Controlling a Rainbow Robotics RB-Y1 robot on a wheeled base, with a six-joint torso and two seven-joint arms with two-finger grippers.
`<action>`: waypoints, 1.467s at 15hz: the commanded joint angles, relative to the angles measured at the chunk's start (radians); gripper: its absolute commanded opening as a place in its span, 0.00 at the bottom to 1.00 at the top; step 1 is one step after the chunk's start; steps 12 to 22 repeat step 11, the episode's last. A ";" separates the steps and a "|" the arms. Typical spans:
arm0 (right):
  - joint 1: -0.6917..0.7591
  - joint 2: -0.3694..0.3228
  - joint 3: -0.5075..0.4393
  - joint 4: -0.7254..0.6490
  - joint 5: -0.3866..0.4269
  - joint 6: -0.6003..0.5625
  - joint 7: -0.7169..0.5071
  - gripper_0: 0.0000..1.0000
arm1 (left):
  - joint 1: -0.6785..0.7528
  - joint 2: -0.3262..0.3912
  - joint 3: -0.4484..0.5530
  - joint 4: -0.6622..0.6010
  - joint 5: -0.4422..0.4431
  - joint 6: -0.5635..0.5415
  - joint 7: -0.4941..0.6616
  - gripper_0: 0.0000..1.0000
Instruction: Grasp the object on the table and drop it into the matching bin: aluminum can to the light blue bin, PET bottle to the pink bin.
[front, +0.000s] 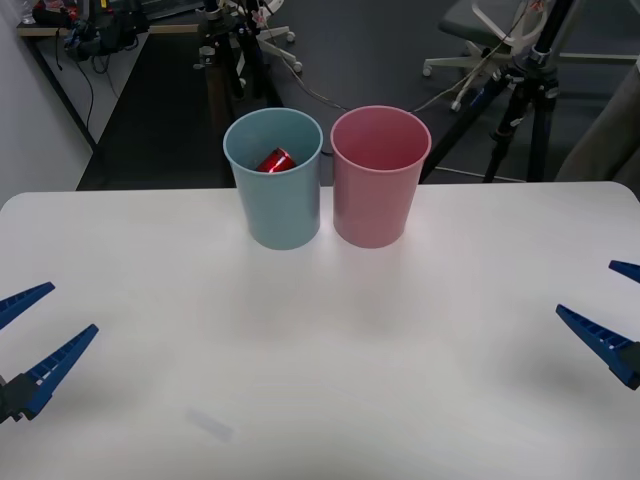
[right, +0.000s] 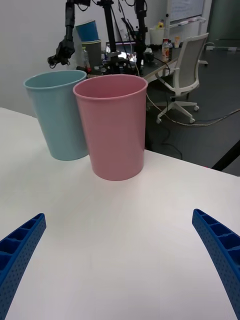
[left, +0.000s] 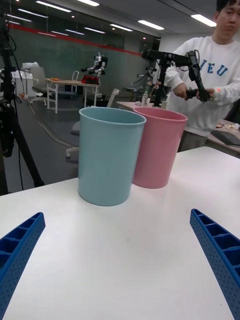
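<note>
Left gripper (front: 28, 345): at the left edge of the front view, low and near the robot. Two blue ribbed fingers (front: 58, 368), spread wide apart, tips pointing forward and inward. Nothing between them. In the left wrist view, the left gripper (left: 117, 250) has its fingers (left: 19, 250) at the two lower corners, set far apart.

Right gripper (front: 597, 300): at the right edge of the front view, mirroring the left. Blue ribbed fingers (front: 600, 342) spread wide, holding nothing. In the right wrist view, the right gripper (right: 117, 245) has its fingers (right: 220, 245) at the two lower corners, far apart.
</note>
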 joint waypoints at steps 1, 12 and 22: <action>0.032 0.000 -0.024 0.001 -0.018 0.001 0.013 1.00 | 0.000 0.000 0.000 0.000 0.000 0.000 0.000 1.00; 0.079 0.002 -0.057 0.003 -0.072 0.001 0.042 1.00 | 0.000 0.000 0.000 0.000 0.000 0.000 0.000 1.00; 0.079 0.002 -0.057 0.003 -0.072 0.001 0.042 1.00 | 0.000 0.000 0.000 0.000 0.000 0.000 0.000 1.00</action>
